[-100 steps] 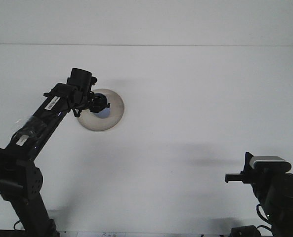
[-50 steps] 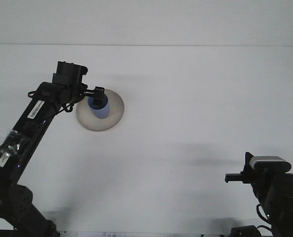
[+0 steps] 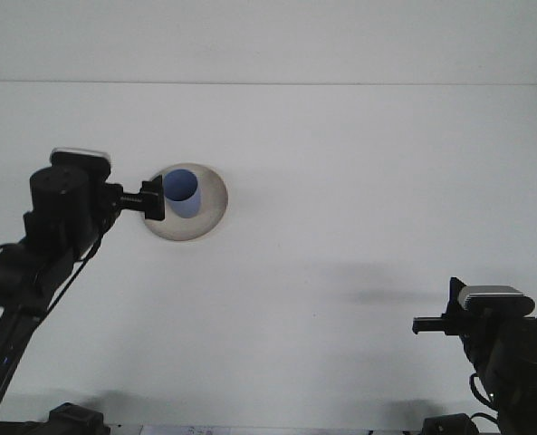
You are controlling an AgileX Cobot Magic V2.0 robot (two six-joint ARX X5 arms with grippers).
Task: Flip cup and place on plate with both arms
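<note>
A blue cup point(image 3: 183, 193) stands upright, mouth up, on the round beige plate point(image 3: 210, 211) at the left of the white table. My left gripper point(image 3: 159, 198) sits just left of the cup at the plate's edge. It is open, with its fingers clear of the cup. My right gripper point(image 3: 428, 326) hangs low at the front right, far from the plate, pointing to the back with nothing in it.
The white table point(image 3: 359, 181) stretches from the plate to the right arm. A pale wall runs along the table's back edge.
The left arm has swung back to the left and higher, letting go of the cup, which now stands free on the plate. The right arm has not moved.
</note>
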